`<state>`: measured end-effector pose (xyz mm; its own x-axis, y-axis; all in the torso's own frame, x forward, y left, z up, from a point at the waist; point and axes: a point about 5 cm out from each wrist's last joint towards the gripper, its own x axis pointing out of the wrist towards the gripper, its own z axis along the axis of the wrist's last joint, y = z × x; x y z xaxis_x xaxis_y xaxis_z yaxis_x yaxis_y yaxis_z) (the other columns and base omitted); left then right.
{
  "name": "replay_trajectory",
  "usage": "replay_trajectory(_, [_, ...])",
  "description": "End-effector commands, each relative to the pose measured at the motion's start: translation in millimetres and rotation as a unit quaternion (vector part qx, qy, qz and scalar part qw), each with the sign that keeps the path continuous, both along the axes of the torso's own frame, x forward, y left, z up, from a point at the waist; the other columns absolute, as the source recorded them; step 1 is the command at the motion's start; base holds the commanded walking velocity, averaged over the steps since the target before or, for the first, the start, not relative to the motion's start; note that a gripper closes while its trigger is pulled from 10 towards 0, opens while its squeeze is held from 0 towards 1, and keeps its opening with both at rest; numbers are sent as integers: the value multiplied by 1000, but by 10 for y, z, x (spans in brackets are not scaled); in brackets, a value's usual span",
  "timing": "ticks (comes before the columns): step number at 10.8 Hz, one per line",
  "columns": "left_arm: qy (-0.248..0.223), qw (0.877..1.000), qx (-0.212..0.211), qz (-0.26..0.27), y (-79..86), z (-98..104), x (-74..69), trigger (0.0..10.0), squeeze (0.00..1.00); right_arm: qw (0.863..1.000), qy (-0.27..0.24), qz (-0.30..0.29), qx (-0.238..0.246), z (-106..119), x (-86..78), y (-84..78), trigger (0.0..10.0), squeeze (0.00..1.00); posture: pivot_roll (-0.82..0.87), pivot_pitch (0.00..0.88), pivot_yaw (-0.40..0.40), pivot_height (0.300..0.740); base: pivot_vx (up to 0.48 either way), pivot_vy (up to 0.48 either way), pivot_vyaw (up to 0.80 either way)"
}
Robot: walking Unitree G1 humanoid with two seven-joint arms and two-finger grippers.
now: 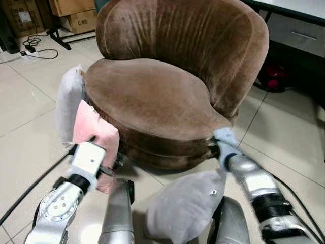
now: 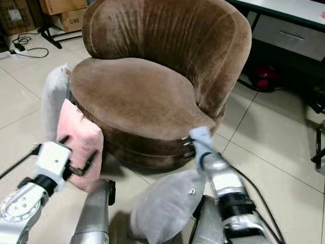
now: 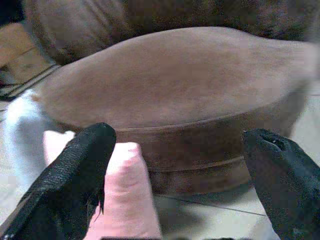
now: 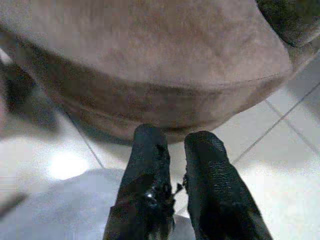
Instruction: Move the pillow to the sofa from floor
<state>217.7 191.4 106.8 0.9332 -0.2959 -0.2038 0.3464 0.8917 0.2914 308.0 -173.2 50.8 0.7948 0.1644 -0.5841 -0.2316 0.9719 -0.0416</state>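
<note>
A brown velvet sofa chair (image 1: 152, 96) stands on the tiled floor. A pink pillow (image 1: 94, 134) leans on its left front side, with a grey pillow (image 1: 68, 101) behind it. My left gripper (image 1: 104, 155) is open at the pink pillow's near face; in the left wrist view its fingers (image 3: 75, 170) are spread wide, one beside the pink pillow (image 3: 127, 195). My right gripper (image 1: 218, 147) is at the seat's front right edge, shut on nothing, with another grey pillow (image 1: 185, 206) below it. In the right wrist view its fingers (image 4: 150, 165) are pressed close together.
Cardboard boxes (image 1: 76, 15) and a power strip with cables (image 1: 30, 48) lie at the back left. A desk with drawers (image 1: 299, 30) stands at the back right, with a red object (image 1: 274, 76) under it. A black cable (image 1: 30, 190) crosses the floor by my left arm.
</note>
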Motion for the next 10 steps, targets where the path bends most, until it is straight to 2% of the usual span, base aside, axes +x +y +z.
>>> replay_trajectory(1, [8, 1000, -8, -28, -28, 3, 5, 10000, 0, 999, -20, 14, 37, 175, -17, -101, 10000, 1000, -64, 0, -92, 471, 0, 0, 0])
replay_trajectory(2, [8, 999, -16, -46, -43, 28, 7, 10000, 0, 993, -39, 96, 48, 317, -149, -134, 10000, 1000, -79, 0, -81, 471, 0, 0, 0])
replay_trajectory(3, [11, 998, -18, -54, -49, 30, 3, 10000, 0, 990, -27, 135, 38, 340, -248, -181, 10000, 1000, -88, 0, -74, 471, 0, 0, 0])
replay_trajectory(4, [15, 997, -18, -68, -61, 30, 1, 10000, 0, 980, -37, 197, -9, 358, -343, -258, 10000, 1000, -99, 0, -66, 471, 0, 0, 0])
replay_trajectory(5, [24, 995, -3, -98, -92, 10, 15, 10000, 0, 935, -47, 332, -118, 366, -482, -331, 10000, 1000, -113, 0, -50, 471, 0, 0, 0])
replay_trajectory(6, [29, 993, 5, -110, -98, 1, 15, 10000, 0, 907, -37, 387, -165, 337, -533, -320, 10000, 1000, -113, 0, -47, 471, 0, 0, 0])
replay_trajectory(8, [36, 991, 23, -128, -84, -8, 0, 10000, 0, 824, -36, 511, -242, 249, -636, -160, 10000, 1000, -103, 0, -53, 471, 0, 0, 0])
replay_trajectory(9, [37, 990, 28, -130, -74, -9, -11, 10000, 0, 787, -54, 550, -276, 184, -645, -93, 10000, 1000, -95, 0, -61, 471, 0, 0, 0])
replay_trajectory(10, [39, 990, 30, -133, -77, -13, -36, 10000, 0, 742, -81, 580, -326, 33, -648, -3, 10000, 1000, -90, 0, -68, 471, 0, 0, 0])
